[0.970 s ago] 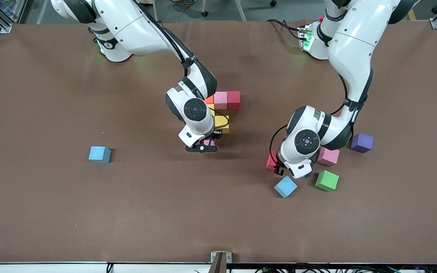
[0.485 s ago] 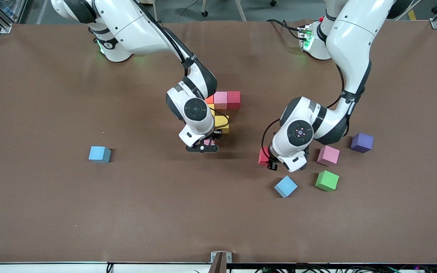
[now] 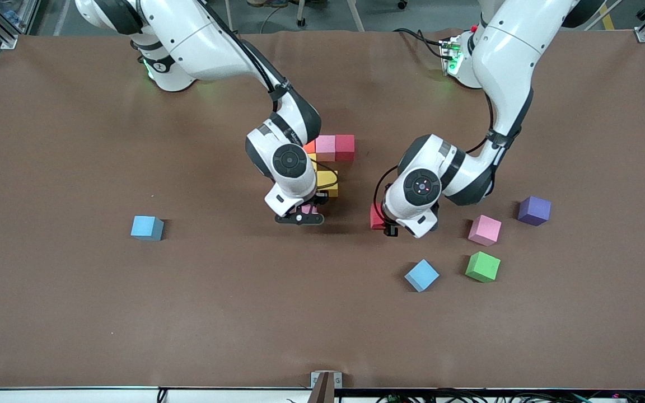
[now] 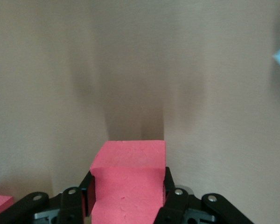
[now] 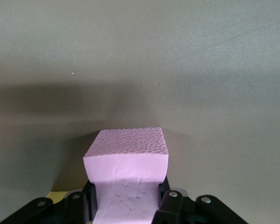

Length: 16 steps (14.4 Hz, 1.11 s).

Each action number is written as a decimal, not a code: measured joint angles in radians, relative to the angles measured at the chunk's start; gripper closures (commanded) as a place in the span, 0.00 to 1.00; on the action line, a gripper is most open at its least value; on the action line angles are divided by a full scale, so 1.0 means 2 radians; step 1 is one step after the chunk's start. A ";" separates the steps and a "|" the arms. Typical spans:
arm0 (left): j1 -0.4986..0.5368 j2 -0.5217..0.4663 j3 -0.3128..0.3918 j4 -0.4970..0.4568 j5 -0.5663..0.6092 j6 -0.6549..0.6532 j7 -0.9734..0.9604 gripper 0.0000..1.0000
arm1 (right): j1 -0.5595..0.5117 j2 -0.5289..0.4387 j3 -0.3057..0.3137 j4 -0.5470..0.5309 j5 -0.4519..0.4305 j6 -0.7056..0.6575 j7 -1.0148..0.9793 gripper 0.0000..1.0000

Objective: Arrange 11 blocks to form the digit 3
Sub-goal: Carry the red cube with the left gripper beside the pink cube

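1. Brown matte table covering (image 3: 76, 313) fills the front view, with both arm bases along its top edge.
2. Right arm reaches down to mid-table; the right gripper (image 3: 300, 215) (image 5: 126, 205) pinches a small matte pink cube (image 5: 127, 161), low over the table just nearer the camera than the partial figure.
3. Left arm bends in from its own end; the left gripper (image 3: 387, 224) (image 4: 128, 205) pinches a small matte red cube (image 3: 377, 217) (image 4: 128, 175) over bare table between the figure and the loose cubes.
4. Partial digit 3 (image 3: 331, 162) shows an orange cube (image 3: 309, 147), a pink cube (image 3: 325, 147) and a red cube (image 3: 345, 146) in a row, with yellow cubes (image 3: 327, 182) nearer the camera; the right wrist hides much of it.
5. Loose cubes: a light blue one (image 3: 146, 227) toward the right arm's end; another light blue (image 3: 421, 275), a green (image 3: 482, 266), a pink (image 3: 485, 230) and a purple (image 3: 534, 210) toward the left arm's end.
6. Fingertips of both grippers show at the bottom of the wrist views.
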 measured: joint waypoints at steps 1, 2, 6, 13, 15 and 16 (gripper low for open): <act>0.000 -0.005 -0.003 -0.012 0.000 0.004 -0.014 0.72 | 0.001 0.000 0.000 0.000 0.000 0.000 0.000 0.99; 0.000 -0.012 -0.007 -0.025 0.000 0.010 -0.026 0.72 | 0.002 0.000 0.000 0.000 0.000 -0.001 0.000 0.99; -0.006 -0.032 -0.031 -0.068 0.000 0.032 -0.078 0.72 | 0.005 0.000 0.000 0.000 0.000 -0.001 0.005 0.99; -0.036 -0.034 -0.033 -0.097 0.000 0.087 -0.111 0.71 | 0.005 0.000 0.000 0.000 0.000 -0.001 0.006 0.94; -0.037 -0.034 -0.033 -0.097 0.000 0.087 -0.111 0.71 | 0.005 0.000 0.000 0.000 -0.002 -0.001 0.003 0.93; -0.037 -0.034 -0.033 -0.097 0.000 0.087 -0.111 0.71 | 0.005 0.000 0.000 0.000 -0.003 -0.001 0.002 0.93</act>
